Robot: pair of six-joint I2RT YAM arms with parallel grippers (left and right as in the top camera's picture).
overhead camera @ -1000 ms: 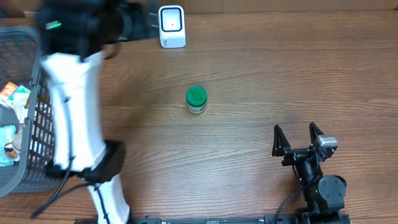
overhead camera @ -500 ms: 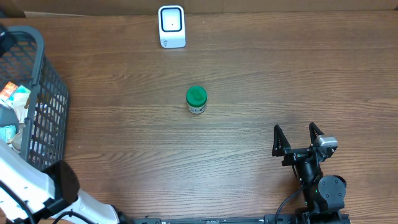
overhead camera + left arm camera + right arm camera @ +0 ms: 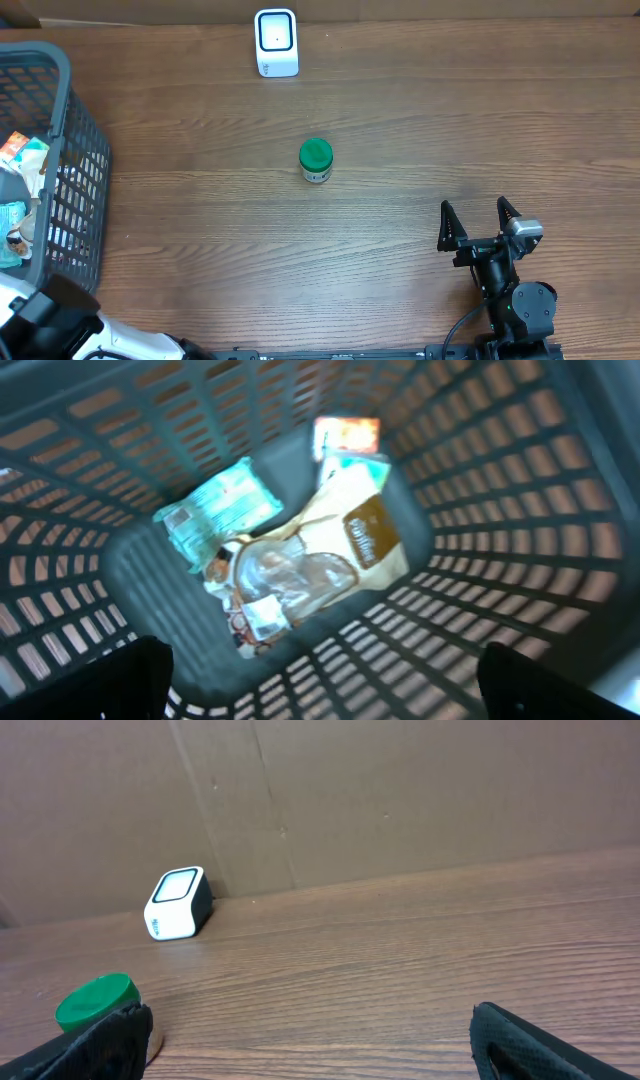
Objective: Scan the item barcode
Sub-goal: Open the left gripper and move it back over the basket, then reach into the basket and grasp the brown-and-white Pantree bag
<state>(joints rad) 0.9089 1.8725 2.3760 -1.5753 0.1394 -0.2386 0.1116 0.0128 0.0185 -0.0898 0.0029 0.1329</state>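
A small jar with a green lid stands upright mid-table, apart from both grippers; the right wrist view shows the jar by the left finger. The white barcode scanner sits at the back edge and shows as the scanner against the cardboard wall. My right gripper rests open and empty at the front right, right gripper facing the scanner. My left gripper hangs open and empty above the inside of the basket, over a teal packet and a beige pouch.
The grey mesh basket fills the left edge of the table and holds several packets, among them an orange-white one. Part of the left arm shows in the front-left corner. A cardboard wall backs the table.
The left arm has swept off the back-left of the table toward the front-left corner, uncovering the basket in the overhead view. The right arm and the jar have not moved.
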